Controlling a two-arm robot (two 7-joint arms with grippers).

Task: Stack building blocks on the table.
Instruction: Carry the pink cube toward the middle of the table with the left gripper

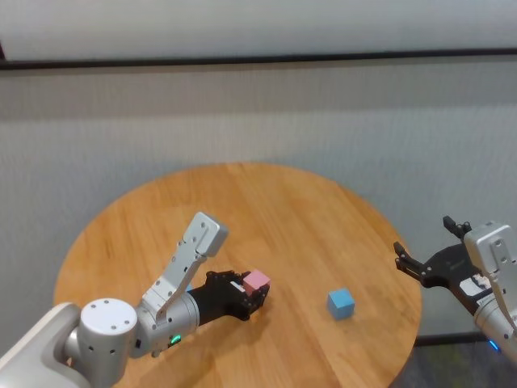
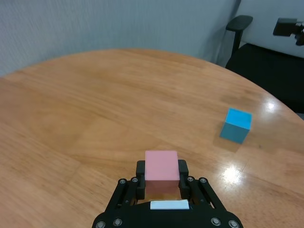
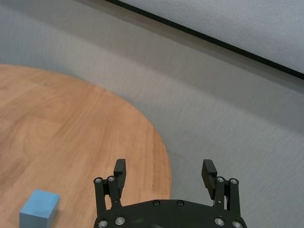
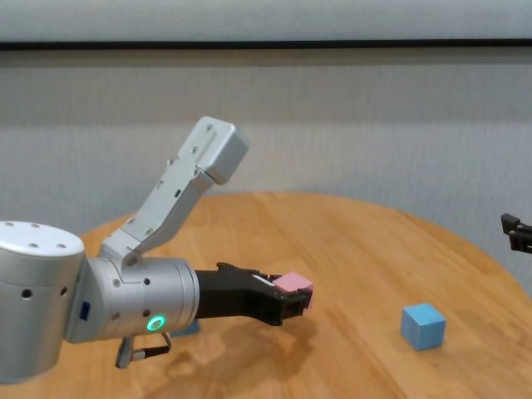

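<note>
- Near the middle of the table (image 1: 266,194), the left gripper (image 1: 252,293) is clenched on the pink block (image 1: 257,280), which sits between its fingertips just above the wood.
- Risk: the block is pinched only at its sides in the left wrist view, so a tilt or a hard landing could twist it and make the stack sit crooked.
- One blue block (image 1: 341,303) stands alone toward the robot's right, well apart from the pink one; a careless approach could nudge it.
- A second blue block (image 4: 186,327) peeks out under the left forearm, mostly hidden; the arm could brush it.
- Open wood lies between pink and blue, so the path looks free.
- The right gripper (image 3: 164,176) hangs released beyond the table's right edge, clear of everything.
</note>
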